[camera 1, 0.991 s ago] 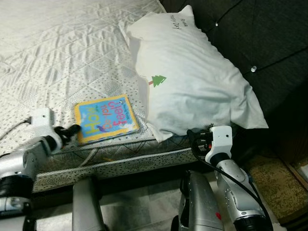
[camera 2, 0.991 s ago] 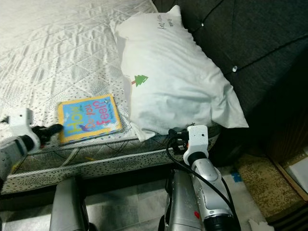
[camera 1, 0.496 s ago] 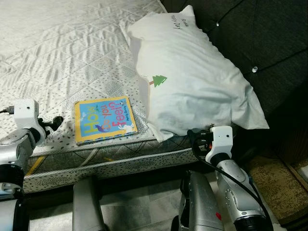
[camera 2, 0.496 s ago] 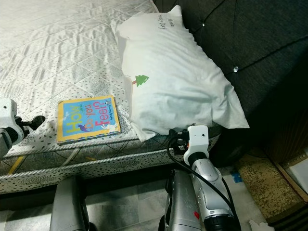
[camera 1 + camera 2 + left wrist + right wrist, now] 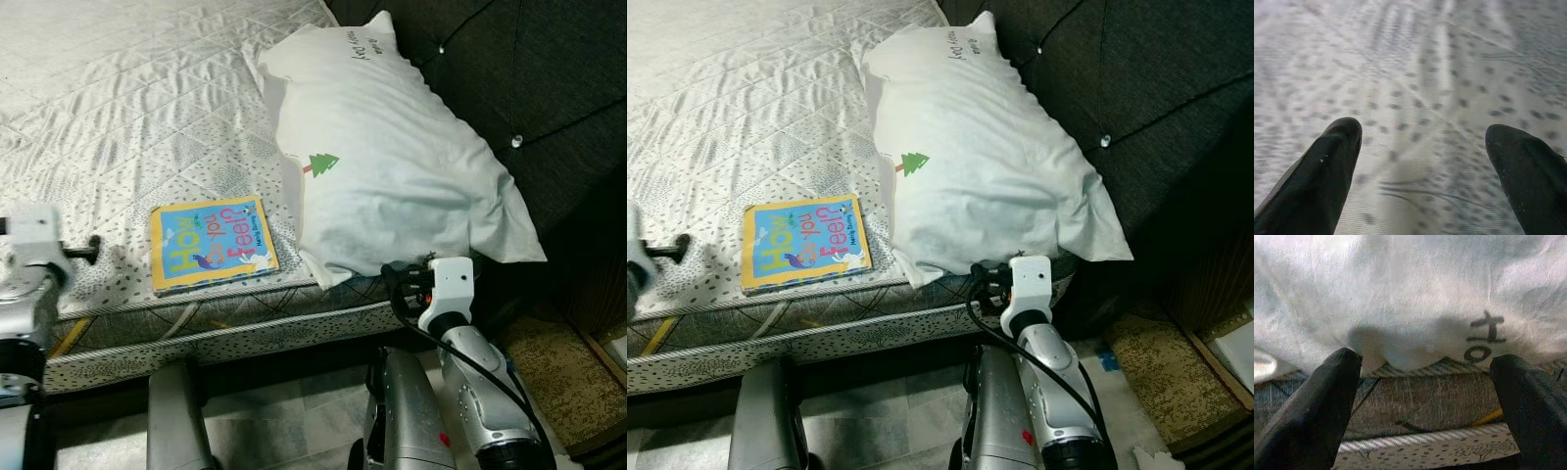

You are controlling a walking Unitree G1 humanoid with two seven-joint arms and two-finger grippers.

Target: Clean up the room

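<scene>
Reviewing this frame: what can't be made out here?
- Writing at the pillow's top end: too small to read in the eye views.
- Bedspread in the left wrist view: blurred, so its pattern smears.
- Book's small print: too small.

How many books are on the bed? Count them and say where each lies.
1. The book lies flat on the bed near its front edge, just left of the pillow, apart from the open left hand. Others may be hidden under the pillow.

Head cameras overlook bed (image 5: 147, 117); wrist cameras close.
</scene>
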